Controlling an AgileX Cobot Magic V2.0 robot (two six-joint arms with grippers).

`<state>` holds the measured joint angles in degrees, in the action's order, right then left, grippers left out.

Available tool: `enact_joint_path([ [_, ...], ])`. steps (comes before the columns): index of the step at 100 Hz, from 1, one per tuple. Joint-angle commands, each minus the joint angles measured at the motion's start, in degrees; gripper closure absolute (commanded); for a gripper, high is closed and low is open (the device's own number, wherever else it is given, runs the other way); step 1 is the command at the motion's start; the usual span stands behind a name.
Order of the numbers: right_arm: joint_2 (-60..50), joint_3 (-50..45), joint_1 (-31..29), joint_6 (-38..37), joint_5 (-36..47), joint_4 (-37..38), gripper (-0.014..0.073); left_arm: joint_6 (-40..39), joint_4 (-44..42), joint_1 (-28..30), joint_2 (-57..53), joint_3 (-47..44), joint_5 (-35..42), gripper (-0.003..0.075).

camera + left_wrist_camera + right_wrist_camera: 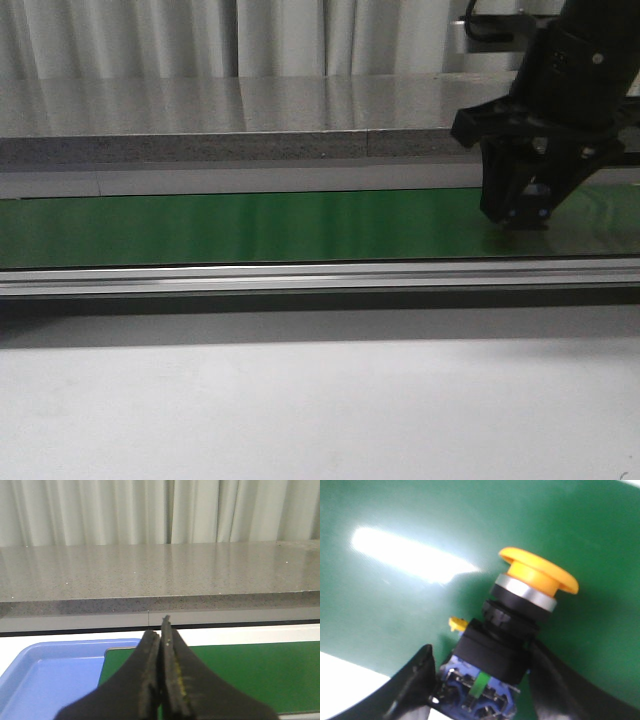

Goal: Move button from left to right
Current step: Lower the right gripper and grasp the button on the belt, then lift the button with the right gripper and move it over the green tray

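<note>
Biggest thing here is the green belt (pixel 250 225), running the whole width of the front view with a silver rail (pixel 300 277) along its near edge and a grey speckled counter (pixel 220 120) behind it. Loads of bare green over to the left, nothing sitting on it there. White tabletop (pixel 300 410) up front. A blue tray (pixel 45 680) shows in the left wrist view, right against the end of the belt.

The right gripper (pixel 520 215) is down low over the right part of the belt, and it's got the button (pixel 512 630) clamped between its fingers (pixel 415 680) by the dark boxy body. The button is tilted, with a yellow mushroom head, a silver collar under that, a black block, and a blue base with metal contacts. I can't tell if it's touching the belt.

The left gripper (pixel 161 680) has its fingers pressed together, nothing in them.
</note>
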<state>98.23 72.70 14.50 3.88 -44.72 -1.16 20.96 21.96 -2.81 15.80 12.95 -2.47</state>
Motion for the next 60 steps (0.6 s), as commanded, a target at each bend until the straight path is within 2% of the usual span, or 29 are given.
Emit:
enact_joint_path([
  [1, -3.73, 4.94, -0.38, 0.53, -1.67, 4.11, 0.0482, -0.23, 0.62, -0.44, 0.34, 1.54, 4.29, 0.0741],
  [15, -4.97, 9.64, -2.69, 1.81, -4.92, 9.17, 0.0482, -0.23, 0.62, -0.44, 0.34, 1.54, 4.29, 0.0741],
  [30, -5.61, 11.84, -9.01, 8.4, -5.88, 7.91, 0.0482, -0.23, 0.62, -0.44, 0.34, 1.54, 4.29, 0.0741],
  [45, -5.61, 11.89, -19.1, 18.99, -5.49, -0.57, 0.0482, -0.23, 0.62, -0.44, 0.34, 1.54, 4.29, 0.0741],
  [60, -5.61, 11.89, -29.91, 36.24, -4.96, -13.68, 0.0482, -0.23, 0.62, -0.44, 0.34, 1.54, 4.29, 0.0741],
])
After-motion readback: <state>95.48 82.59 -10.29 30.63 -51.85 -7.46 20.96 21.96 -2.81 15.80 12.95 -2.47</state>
